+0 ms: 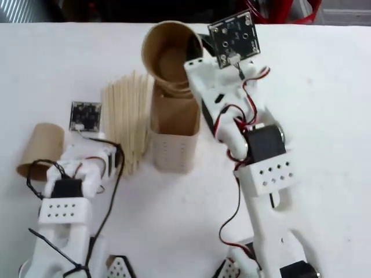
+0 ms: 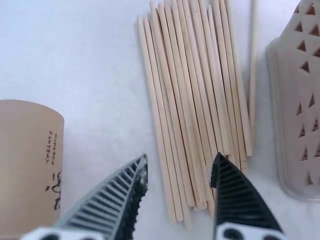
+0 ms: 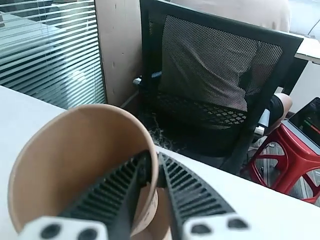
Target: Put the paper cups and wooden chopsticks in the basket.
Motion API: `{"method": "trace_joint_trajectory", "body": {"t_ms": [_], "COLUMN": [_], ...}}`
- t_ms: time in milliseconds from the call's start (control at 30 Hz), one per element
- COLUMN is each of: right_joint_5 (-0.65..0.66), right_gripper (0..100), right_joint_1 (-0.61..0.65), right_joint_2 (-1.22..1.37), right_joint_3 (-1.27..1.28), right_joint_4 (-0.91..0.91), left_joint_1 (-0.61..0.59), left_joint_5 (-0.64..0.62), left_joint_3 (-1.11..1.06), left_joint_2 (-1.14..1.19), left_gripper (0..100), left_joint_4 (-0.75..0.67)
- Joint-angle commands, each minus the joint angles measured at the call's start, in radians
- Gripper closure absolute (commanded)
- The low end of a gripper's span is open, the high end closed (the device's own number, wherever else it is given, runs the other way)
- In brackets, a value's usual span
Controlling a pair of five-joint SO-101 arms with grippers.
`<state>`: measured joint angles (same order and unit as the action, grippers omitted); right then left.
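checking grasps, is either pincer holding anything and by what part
The right pincer grips a cup by its rim. The left pincer is open, holding nothing.

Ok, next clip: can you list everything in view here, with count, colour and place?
paper cups: at least three, brown; the lying cup on its side beside the left arm, the held cup above the basket, the rest in the basket under it
chopsticks: a bundle, too many to count, pale wood; flat on the table between the lying cup and the basket
basket: one, beige, perforated; upright mid-table
table: one, white
chair: one, black mesh; beyond the table
stool: one, red; beside the chair
left gripper: open, above the chopsticks' ends
right gripper: shut on the held cup's rim
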<state>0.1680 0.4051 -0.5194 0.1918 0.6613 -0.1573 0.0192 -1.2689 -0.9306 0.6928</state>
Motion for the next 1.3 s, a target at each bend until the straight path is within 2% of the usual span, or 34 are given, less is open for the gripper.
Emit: {"method": "trace_joint_trajectory", "body": {"t_ms": [0, 333, 567, 667, 867, 1033, 1133, 1267], "right_joint_5": [-0.008, 0.002, 0.002, 0.002, 0.011, 0.127, 0.124, 0.069], "right_gripper": [98.1, 97.1, 74.0, 68.1, 70.0, 73.8, 74.0, 74.0], "right_joint_1": [0.004, -0.045, -0.053, -0.062, -0.157, -0.305, -0.348, -0.346], "right_joint_2": [-0.008, 0.125, 0.131, 0.076, -0.156, -0.245, -0.179, -0.042], "right_joint_3": [-0.011, 0.029, 0.02, 0.021, 0.023, 0.031, 0.072, 0.15], "right_joint_4": [-0.024, -0.015, 0.065, 0.16, 0.381, 0.473, 0.432, 0.232], "left_joint_1": [0.012, 0.007, 0.007, 0.007, 0.007, 0.007, 0.007, 0.007], "left_joint_5": [-0.002, -0.002, -0.002, -0.002, -0.002, -0.002, -0.002, -0.002], "left_joint_3": [0.008, 0.008, 0.008, 0.008, 0.008, 0.008, 0.008, 0.008], "left_joint_2": [-0.012, -0.013, -0.013, -0.013, -0.013, -0.013, -0.013, -0.012], "left_gripper": [79, 79, 79, 79, 79, 79, 79, 79], "left_joint_4": [-0.021, -0.021, -0.021, -0.021, -0.021, -0.021, -0.021, -0.021]}}
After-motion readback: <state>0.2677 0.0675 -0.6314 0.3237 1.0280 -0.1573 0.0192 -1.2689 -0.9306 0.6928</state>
